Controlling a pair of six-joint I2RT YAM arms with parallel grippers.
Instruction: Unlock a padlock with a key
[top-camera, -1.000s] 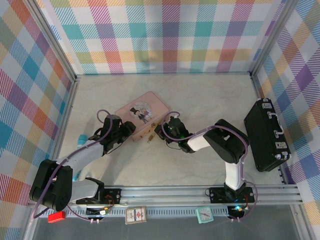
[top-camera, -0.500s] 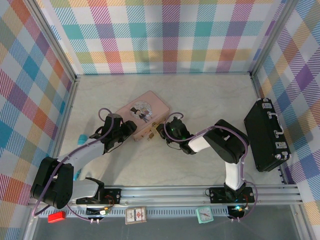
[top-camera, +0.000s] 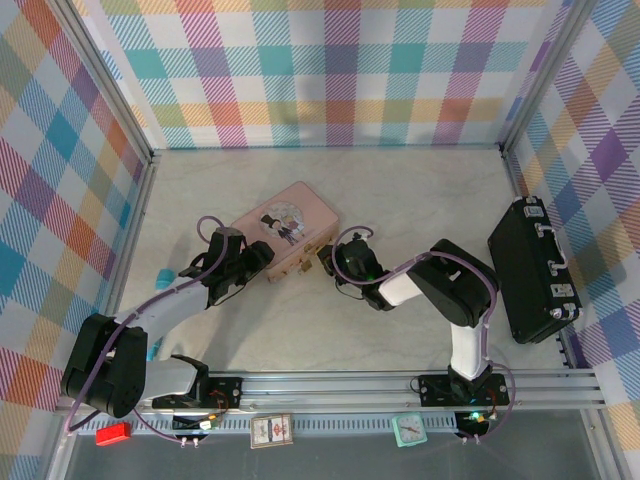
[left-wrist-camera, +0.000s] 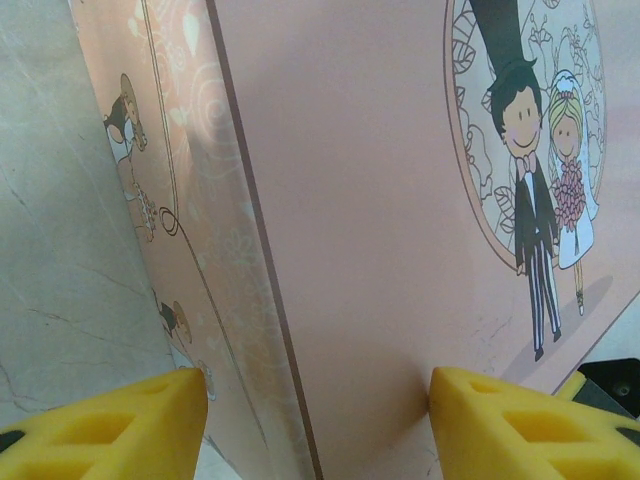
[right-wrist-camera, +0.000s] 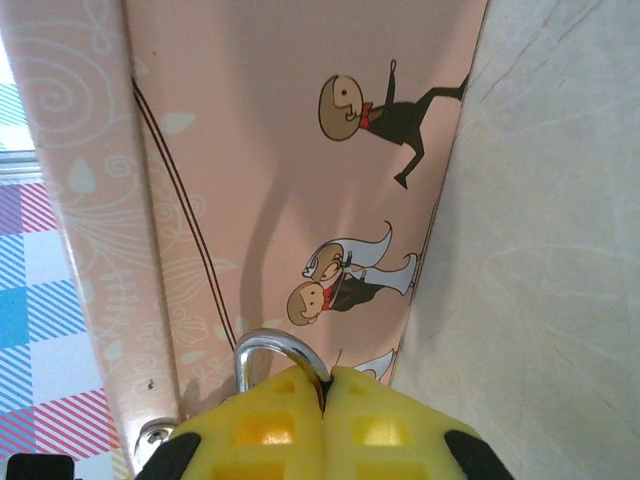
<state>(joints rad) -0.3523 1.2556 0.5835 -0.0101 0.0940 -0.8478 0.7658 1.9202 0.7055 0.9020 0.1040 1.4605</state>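
The padlock (right-wrist-camera: 272, 348) shows its silver shackle looping up right at the tips of the right gripper (right-wrist-camera: 325, 385), against the side wall of the pink wedding-cartoon tin (right-wrist-camera: 300, 150). The gripper's yellow fingers are pressed together and probably touch the shackle. The left gripper (left-wrist-camera: 315, 392) stands spread astride the tin's corner.

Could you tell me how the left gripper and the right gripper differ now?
The left gripper stands open, yellow fingers apart on either side of the pink box's edge; the right gripper is shut, fingertips pressed together. The left gripper looks across the box's illustrated lid, while the right gripper sits at its side wall, with the silver shackle of the padlock at its fingertips. Both have yellow fingertips and sit close to the pink box.
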